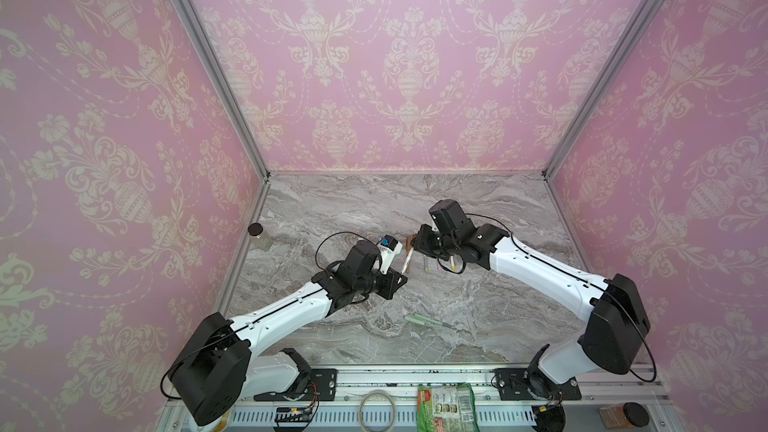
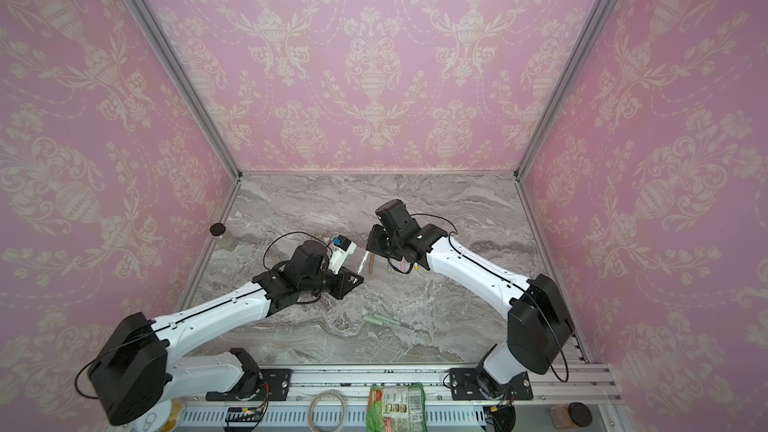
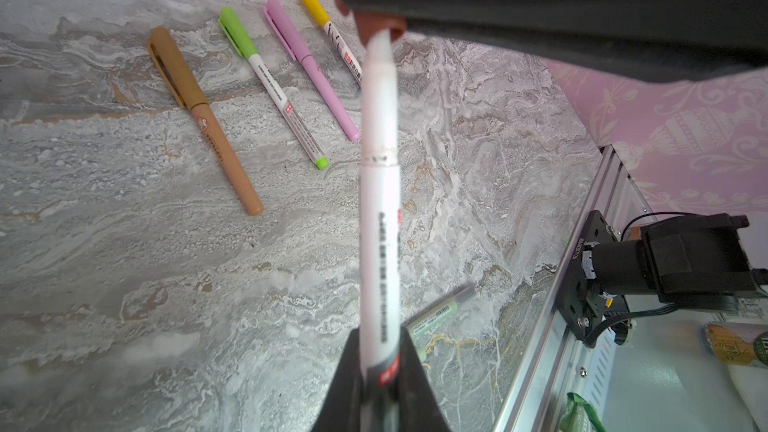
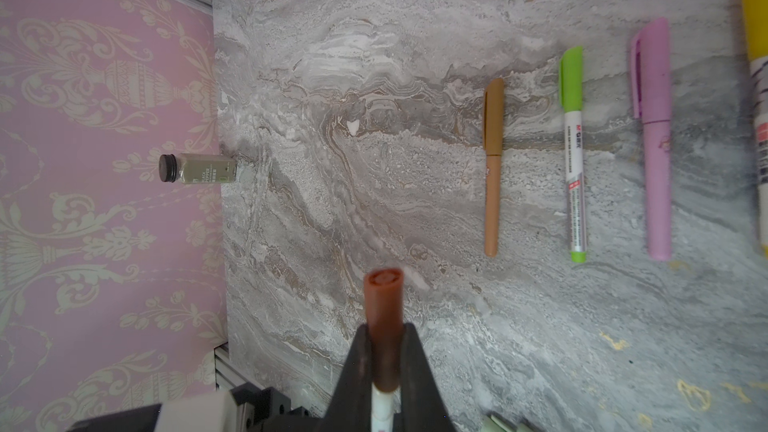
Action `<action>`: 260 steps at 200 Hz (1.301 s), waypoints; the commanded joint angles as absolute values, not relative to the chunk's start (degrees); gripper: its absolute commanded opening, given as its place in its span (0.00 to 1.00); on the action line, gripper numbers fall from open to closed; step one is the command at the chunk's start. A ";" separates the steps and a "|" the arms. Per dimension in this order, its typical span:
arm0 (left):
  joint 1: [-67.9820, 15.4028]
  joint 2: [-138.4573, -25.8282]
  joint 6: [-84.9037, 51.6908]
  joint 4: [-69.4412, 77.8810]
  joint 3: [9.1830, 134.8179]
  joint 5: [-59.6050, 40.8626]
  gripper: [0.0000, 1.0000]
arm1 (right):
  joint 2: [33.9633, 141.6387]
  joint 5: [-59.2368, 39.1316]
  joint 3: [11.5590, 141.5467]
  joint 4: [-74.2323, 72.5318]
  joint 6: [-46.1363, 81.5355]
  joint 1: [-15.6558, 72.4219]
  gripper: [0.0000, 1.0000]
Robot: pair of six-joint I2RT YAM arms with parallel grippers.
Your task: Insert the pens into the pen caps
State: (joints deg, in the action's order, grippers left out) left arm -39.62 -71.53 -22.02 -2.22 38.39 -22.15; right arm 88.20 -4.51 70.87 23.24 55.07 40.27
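Over the middle of the marble table (image 1: 457,209) the two arms meet nose to nose. The left gripper (image 3: 380,334) is pinched tight on the back end of a white pen (image 3: 379,201), holding it off the surface and pointing away toward the far side. The right gripper (image 4: 384,326) is clamped on a reddish-brown cap (image 4: 383,297), and the pen's tapered front end sits in the mouth of that cap, with the barrel's shoulder showing outside it. Just to the right of this, partly under the right arm in both top views, four pens lie flat side by side with caps on, their capped ends toward the far wall: from left to right a brown pen (image 3: 203,118), a green-capped pen (image 3: 270,85), a pink pen (image 3: 309,66) and a yellow-capped pen (image 3: 328,27). They lie close but not touching. A sage green pen (image 1: 428,322) and what looks like its cap lie side by side nearer the near edge, well apart from the row. A spice bottle (image 1: 259,236) with a dark lid stands at the far left, against the wall
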 commanded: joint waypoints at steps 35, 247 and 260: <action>-39.88 -70.31 -23.39 -2.20 37.57 -21.18 0.00 | 86.41 -3.60 71.19 24.36 54.14 40.88 0.00; -39.81 -72.39 -26.11 4.90 46.09 -17.55 0.00 | 85.32 -4.24 63.31 23.34 52.69 45.23 0.00; -39.80 -73.09 -24.10 5.22 47.55 -17.02 0.00 | 85.82 -6.33 62.70 22.87 52.82 45.35 0.00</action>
